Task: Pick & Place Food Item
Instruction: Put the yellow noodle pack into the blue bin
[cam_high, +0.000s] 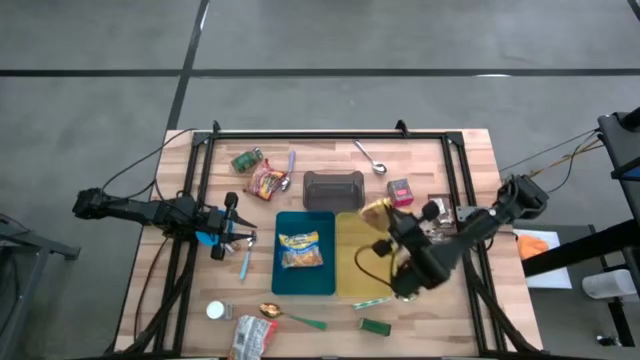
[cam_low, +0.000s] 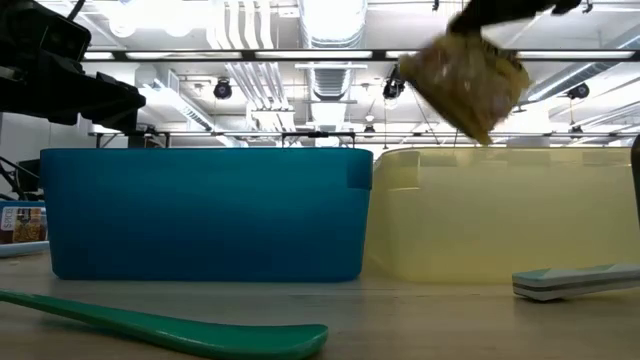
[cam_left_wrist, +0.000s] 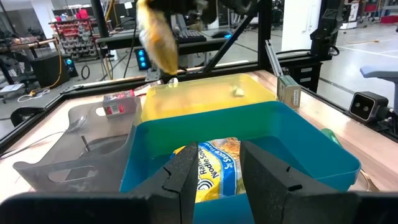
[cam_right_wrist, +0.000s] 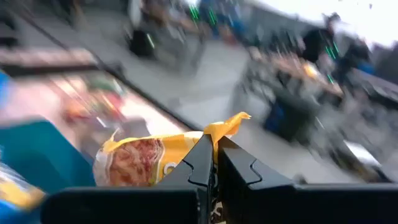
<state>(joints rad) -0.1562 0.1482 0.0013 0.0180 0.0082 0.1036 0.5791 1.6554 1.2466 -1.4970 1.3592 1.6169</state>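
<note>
Wooden table (cam_high: 470, 170), glossy plastic blue bin (cam_low: 200, 210), translucent yellow bin (cam_low: 500, 215).

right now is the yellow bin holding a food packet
No, the yellow bin looks bare inside; the right hand holds the yellow packet above it.

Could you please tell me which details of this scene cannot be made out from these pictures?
- Yellow bin contents: low view, its wall hides them.
- Packet print: right wrist view, motion blur; the right gripper fingers, shut on it, cover one end.
- Part of the label of the packet in the blue bin: left wrist view, left gripper fingers block it.
- Right gripper: low view, cut off at the top edge.
</note>
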